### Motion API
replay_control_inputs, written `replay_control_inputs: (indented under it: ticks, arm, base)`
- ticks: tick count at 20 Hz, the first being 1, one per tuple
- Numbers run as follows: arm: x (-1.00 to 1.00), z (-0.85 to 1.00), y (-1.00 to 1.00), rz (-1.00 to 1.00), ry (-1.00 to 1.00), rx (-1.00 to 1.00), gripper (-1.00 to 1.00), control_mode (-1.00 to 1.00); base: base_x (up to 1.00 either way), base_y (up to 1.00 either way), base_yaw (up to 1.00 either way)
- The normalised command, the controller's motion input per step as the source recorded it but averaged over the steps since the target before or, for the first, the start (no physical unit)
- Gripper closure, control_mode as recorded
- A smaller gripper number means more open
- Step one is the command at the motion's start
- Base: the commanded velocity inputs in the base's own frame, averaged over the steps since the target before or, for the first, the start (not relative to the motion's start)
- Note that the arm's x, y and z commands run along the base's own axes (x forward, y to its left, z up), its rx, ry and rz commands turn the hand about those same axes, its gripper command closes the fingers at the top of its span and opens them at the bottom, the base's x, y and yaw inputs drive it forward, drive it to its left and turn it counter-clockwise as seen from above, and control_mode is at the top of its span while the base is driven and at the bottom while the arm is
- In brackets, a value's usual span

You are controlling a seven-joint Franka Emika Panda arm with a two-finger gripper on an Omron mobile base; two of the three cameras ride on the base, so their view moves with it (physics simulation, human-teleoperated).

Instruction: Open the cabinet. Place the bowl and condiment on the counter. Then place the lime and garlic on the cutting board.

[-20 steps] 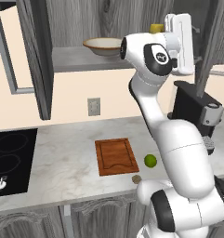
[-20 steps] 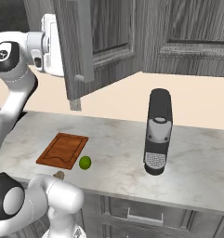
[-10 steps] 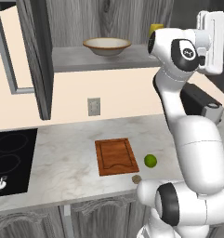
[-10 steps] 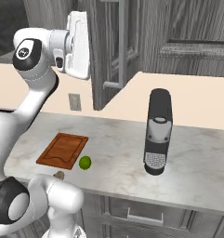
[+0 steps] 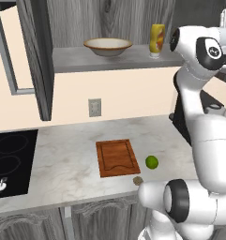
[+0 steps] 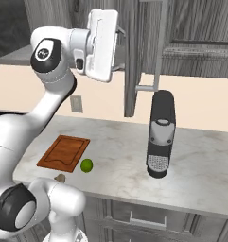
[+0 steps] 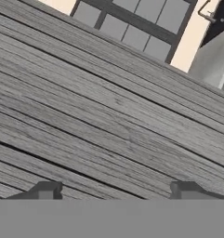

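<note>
Two dark fingertips (image 7: pixel 47 189) of the gripper (image 7: pixel 114 191) stand wide apart, holding nothing, facing a grey wood-grain panel of the cabinet (image 5: pixel 37 56); the hand sits high beside an open cabinet door (image 6: pixel 133 52). The cabinet is open; on its shelf, the bowl (image 5: pixel 108 46) rests near the middle and the condiment (image 5: pixel 156 39) stands upright toward the shelf's right end, apart from the bowl. On the counter (image 5: pixel 67 164), the cutting board (image 5: pixel 117 157) lies near the front edge, bare; the lime (image 5: pixel 152 162) rests just beside the board's right edge; the garlic (image 5: pixel 138 180) lies by the board's front right corner, close to the counter's front edge. A coffee machine (image 6: pixel 161 133) stands further right on the counter; a black cooktop (image 5: pixel 10 161) occupies the counter's left end.
</note>
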Motion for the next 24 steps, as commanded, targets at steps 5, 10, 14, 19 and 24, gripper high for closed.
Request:
replay_control_inputs:
  ticks: [5, 10, 14, 19, 24]
  arm:
    - [0.0, -0.02, -0.56, 0.03, -0.06, 0.06, -1.0, -1.0]
    - [-0.03, -0.14, -0.62, 0.13, -0.01, 0.07, -1.0, -1.0]
    - [-0.52, -0.34, 0.2, 0.1, -0.08, -0.03, -1.0, -1.0]
    - [-0.78, -0.5, 0.44, 0.11, -0.13, -0.11, -1.0, -1.0]
    - [-0.73, -0.46, 0.64, 0.16, -0.1, -0.12, -1.0, -1.0]
  base:
    - [0.0, 0.0, 0.0]
    - [0.0, 0.0, 0.0]
    - [0.0, 0.0, 0.0]
    - [0.0, 0.0, 0.0]
    - [0.0, 0.0, 0.0]
